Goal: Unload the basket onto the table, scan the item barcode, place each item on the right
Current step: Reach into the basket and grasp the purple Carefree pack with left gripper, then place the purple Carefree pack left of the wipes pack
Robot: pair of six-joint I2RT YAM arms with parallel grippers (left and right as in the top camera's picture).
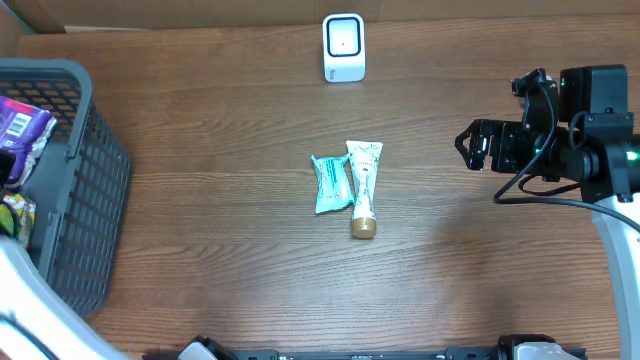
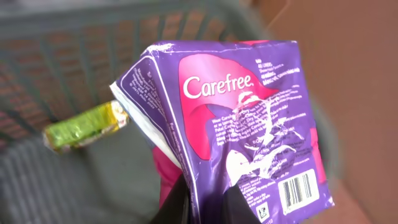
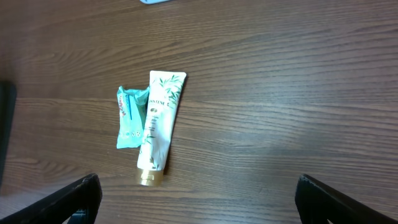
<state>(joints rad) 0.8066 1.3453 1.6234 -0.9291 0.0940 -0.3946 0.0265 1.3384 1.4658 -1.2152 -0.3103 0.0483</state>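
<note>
From above, the gray basket [image 1: 100, 200] stands at the left edge with the purple Carefree pack [image 1: 22, 125] inside its outline. The white scanner [image 1: 344, 48] is at top middle, a teal packet [image 1: 331, 183] and a white tube [image 1: 364, 187] lie touching at the centre, and the right claw [image 1: 468, 147] hangs at the right. In the left wrist view, the left claw [image 2: 211, 202] at bottom middle pinches the pack's lower edge, and the barcode [image 2: 298, 190] shows at lower right. In the right wrist view, the right claw's fingers [image 3: 74, 199] stand spread wide in both lower corners, holding nothing.
</note>
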